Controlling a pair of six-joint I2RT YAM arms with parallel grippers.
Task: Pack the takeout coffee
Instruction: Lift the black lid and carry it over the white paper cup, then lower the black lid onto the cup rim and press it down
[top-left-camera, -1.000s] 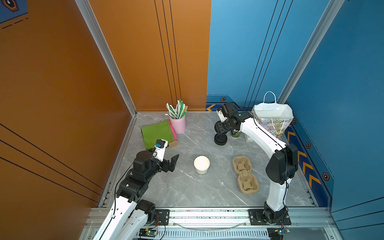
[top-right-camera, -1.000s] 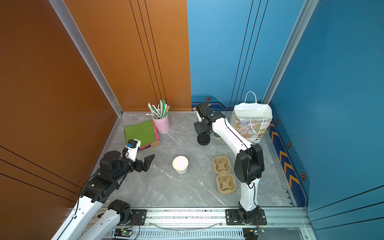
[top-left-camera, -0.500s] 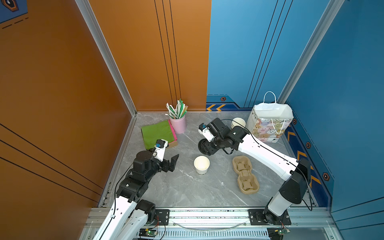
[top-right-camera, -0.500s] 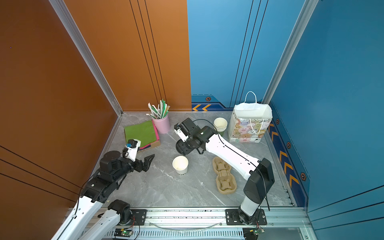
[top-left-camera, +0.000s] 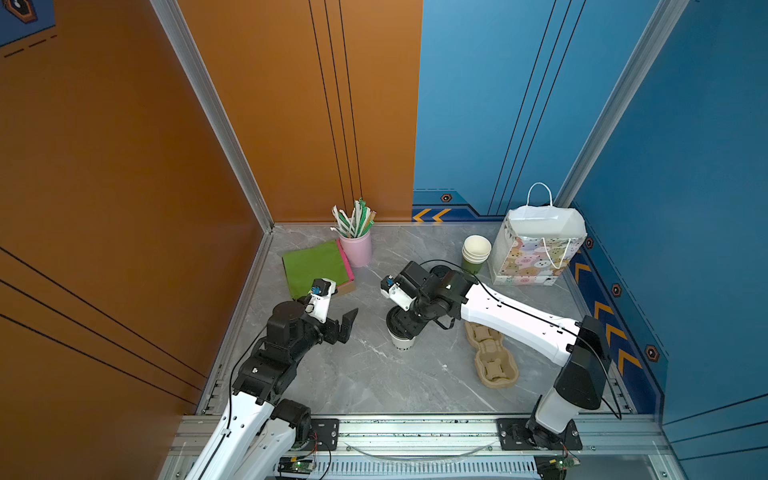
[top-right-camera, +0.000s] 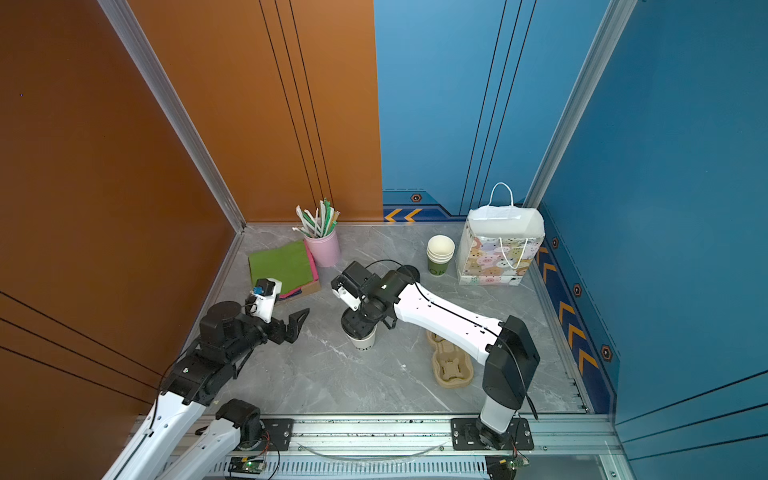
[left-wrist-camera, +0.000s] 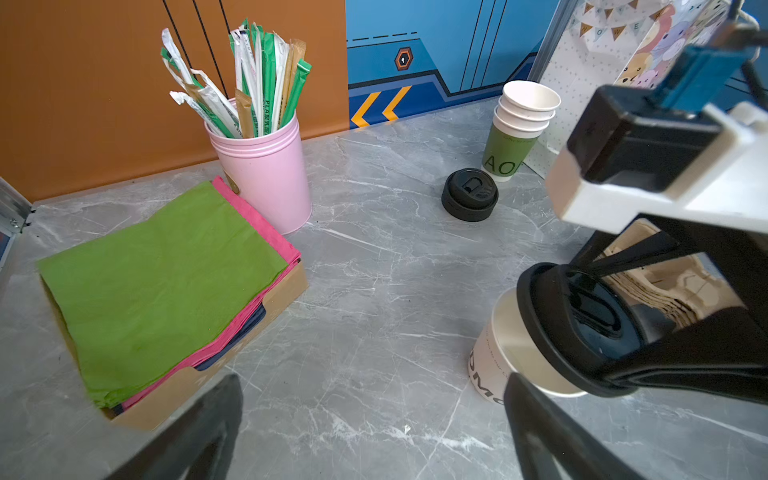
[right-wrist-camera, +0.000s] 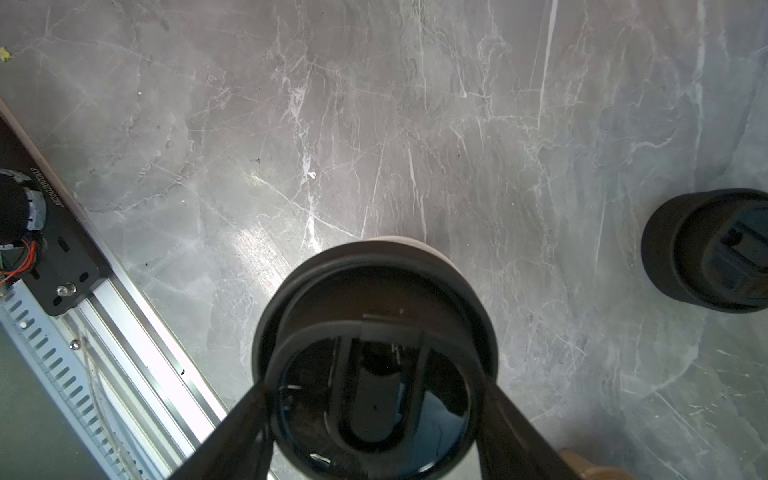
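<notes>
The takeout coffee is a white paper cup (top-left-camera: 402, 343) (top-right-camera: 362, 341) (left-wrist-camera: 490, 357) with dark lettering, standing mid-table. A black sip lid (top-left-camera: 395, 328) (left-wrist-camera: 582, 324) (right-wrist-camera: 374, 299) lies tilted over its mouth, and part of the cup's rim (right-wrist-camera: 399, 240) shows past the lid's edge. My right gripper (top-left-camera: 401, 324) (top-right-camera: 357, 323) (right-wrist-camera: 374, 374) reaches down from above, shut on that lid. My left gripper (top-left-camera: 347, 324) (top-right-camera: 297, 324) (left-wrist-camera: 374, 386) stands open and empty just left of the cup, apart from it.
Another black lid sits behind the cup. A stack of lidless cups (top-left-camera: 476, 253) and a patterned paper bag (top-left-camera: 540, 249) stand back right. A cardboard cup carrier (top-left-camera: 492, 357) lies right; a pink straw tub (top-left-camera: 356, 249) and napkin box (top-left-camera: 318, 266) back left.
My right arm has swung from the back by the bag to the centre cup, carrying the black lid, which now covers the cup's mouth. The left arm has not moved.
</notes>
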